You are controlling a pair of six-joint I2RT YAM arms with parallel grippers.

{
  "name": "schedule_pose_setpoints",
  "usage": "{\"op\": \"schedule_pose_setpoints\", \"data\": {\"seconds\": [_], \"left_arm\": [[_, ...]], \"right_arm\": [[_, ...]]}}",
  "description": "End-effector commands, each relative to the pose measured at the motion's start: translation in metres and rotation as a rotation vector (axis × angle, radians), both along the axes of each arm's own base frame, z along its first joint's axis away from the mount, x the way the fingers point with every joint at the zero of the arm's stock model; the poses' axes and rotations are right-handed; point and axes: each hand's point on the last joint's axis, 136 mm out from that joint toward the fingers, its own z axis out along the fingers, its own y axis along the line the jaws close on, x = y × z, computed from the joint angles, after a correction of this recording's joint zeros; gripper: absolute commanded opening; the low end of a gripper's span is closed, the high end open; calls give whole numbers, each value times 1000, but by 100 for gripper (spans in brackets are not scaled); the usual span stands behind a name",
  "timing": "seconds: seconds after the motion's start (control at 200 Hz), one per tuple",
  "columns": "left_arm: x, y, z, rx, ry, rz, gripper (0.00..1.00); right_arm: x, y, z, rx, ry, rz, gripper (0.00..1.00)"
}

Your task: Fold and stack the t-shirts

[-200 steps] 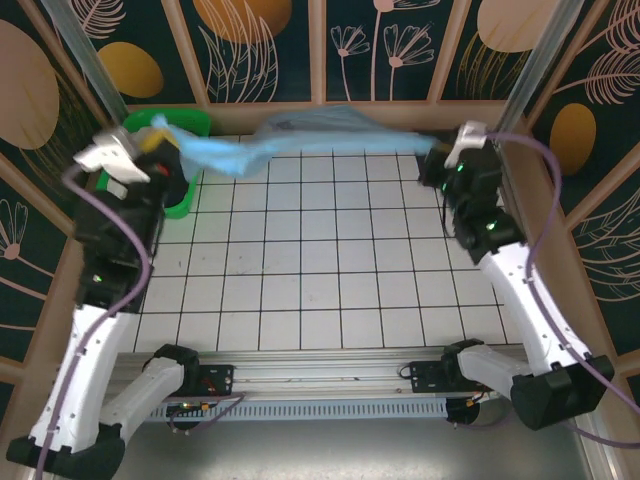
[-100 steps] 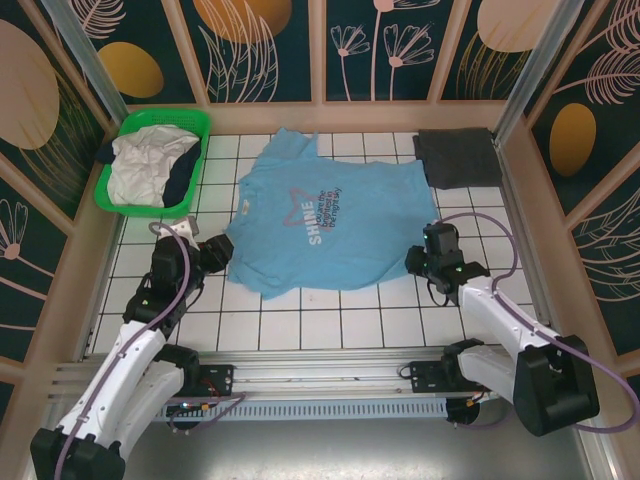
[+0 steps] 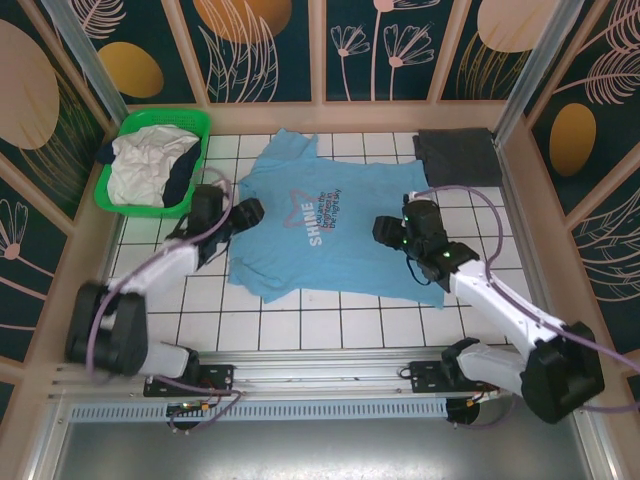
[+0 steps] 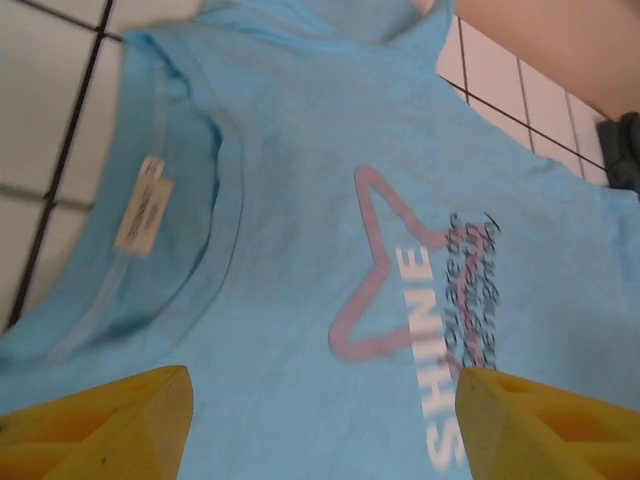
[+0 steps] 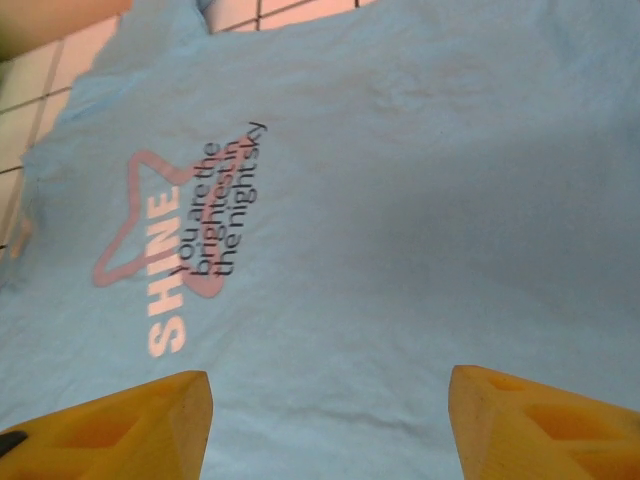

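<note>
Neatly flat at centre frame, the light blue t-shirt (image 3: 320, 225) lies on the surface (image 3: 330, 320) under the left gripper (image 3: 243, 214) and right gripper (image 3: 387, 232), both wide and empty; a one-layer pinch could skew the fold.

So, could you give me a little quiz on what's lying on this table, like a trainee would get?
1. True or false: the light blue t-shirt is already folded.
2. Where is the dark grey shirt? A: on top of the blue one. B: at the far right corner of the table. C: in a pincer's grip.
3. In a few words: what holds the white and dark clothes at the far left?

Key: 1 false, it lies spread out with the print up. 2 B. 3 a green basket.
</note>
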Motion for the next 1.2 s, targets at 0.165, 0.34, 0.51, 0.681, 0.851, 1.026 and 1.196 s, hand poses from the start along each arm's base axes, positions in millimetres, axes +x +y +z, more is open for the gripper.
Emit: {"op": "schedule_pose_setpoints", "data": {"seconds": [0.165,0.34,0.51,0.681,0.851,1.026,1.196], "left_arm": [[63,2,-80,111,141,47,57],[14,48,-111,137,231,164,55],[-27,67,-121,156,285,189,57],[-56,102,-97,213,242,304,60],[-58,113,-64,217,175,343,74],[-72,94,-42,99,111,271,71],[-104,70,-50,55,139,210,66]], "right_arm": [[42,-11,-86,-43,167,-90,66],[53,-3,-110,-32,194,-63,66],[68,22,-119,32,190,19,69],[80,54,-129,-5,204,101,74],[76,44,-114,-47,204,19,76],[43,-36,-91,-99,187,-245,80],[-8,-107,-88,-55,162,-430,80]]}}
